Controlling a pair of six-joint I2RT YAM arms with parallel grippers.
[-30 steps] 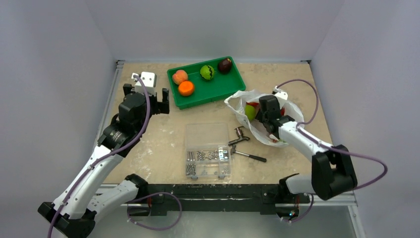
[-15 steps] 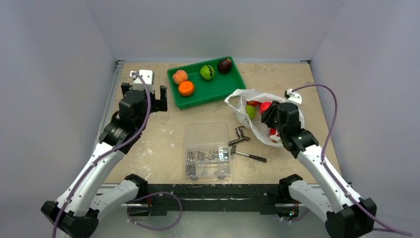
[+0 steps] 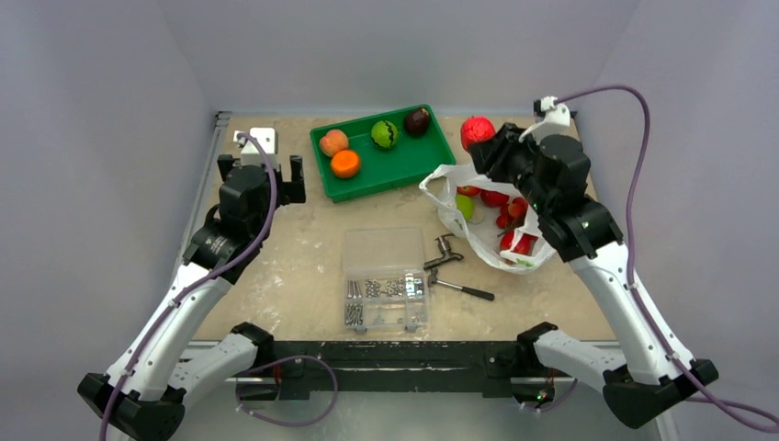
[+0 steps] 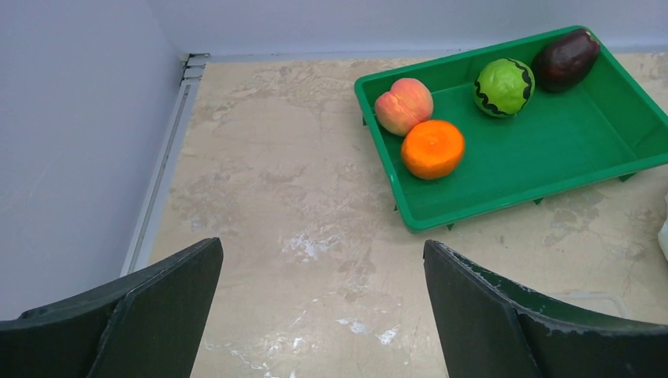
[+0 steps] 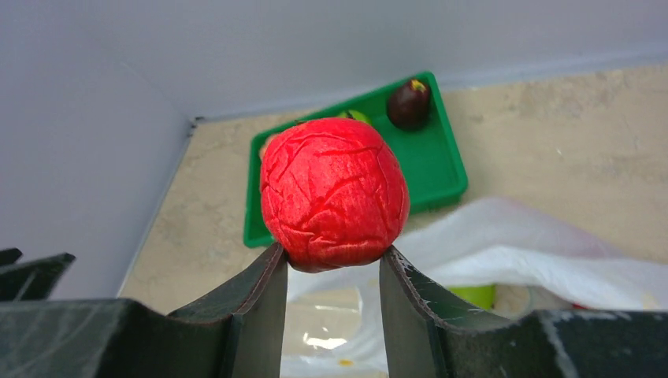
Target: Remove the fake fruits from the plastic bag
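My right gripper point(image 3: 482, 147) point(image 5: 332, 256) is shut on a wrinkled red fake fruit point(image 3: 477, 131) point(image 5: 334, 191), held in the air above the far edge of the plastic bag point(image 3: 447, 180) point(image 5: 504, 244). The white bag lies open on the right of the table. Several fake fruits remain inside it: red ones point(image 3: 496, 197) and a yellow-green apple point(image 3: 466, 207) point(image 5: 473, 296). At the far left of the table my left gripper point(image 3: 261, 162) point(image 4: 323, 260) stands wide open over bare tabletop, with nothing between its fingers.
A green tray point(image 3: 404, 170) point(image 4: 551, 157) at the back holds a peach-coloured fruit point(image 3: 333, 141), an orange one point(image 3: 345, 163), a green one point(image 3: 384, 134) and a dark maroon one point(image 3: 418, 120). A clear screw box point(image 3: 386, 276) and metal tools point(image 3: 455, 266) lie mid-table.
The right gripper has risen out of the bag with the red fruit and swung up toward the back of the table. The left gripper drifted slightly left.
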